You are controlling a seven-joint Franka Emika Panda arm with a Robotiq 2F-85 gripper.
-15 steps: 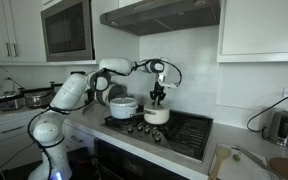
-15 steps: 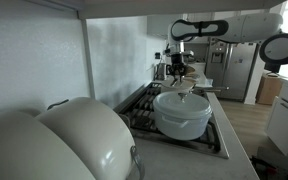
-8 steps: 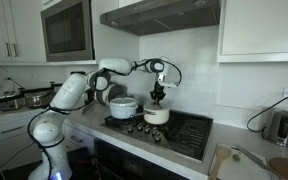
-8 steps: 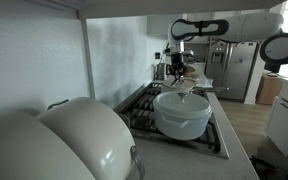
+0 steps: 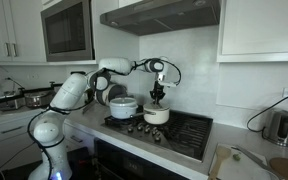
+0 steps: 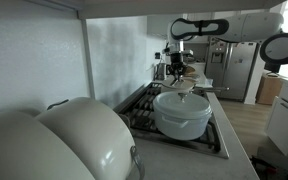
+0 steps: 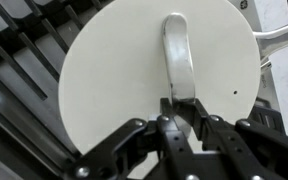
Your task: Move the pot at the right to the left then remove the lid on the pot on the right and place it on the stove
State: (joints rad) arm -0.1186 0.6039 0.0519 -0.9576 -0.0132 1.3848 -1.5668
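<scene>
The fingers have closed on the handle since the earlier frames; the gripper (image 7: 182, 108) is staying low over the pot (image 5: 156, 116) on the stove (image 5: 189, 130), so the lift is seemingly just beginning; in the wrist view the fingers (image 7: 200, 112) are pinching the near end of the handle (image 7: 178, 50), clamping the lid (image 7: 109, 90), which is slightly tilted, one edge apparently off the pot.
</scene>
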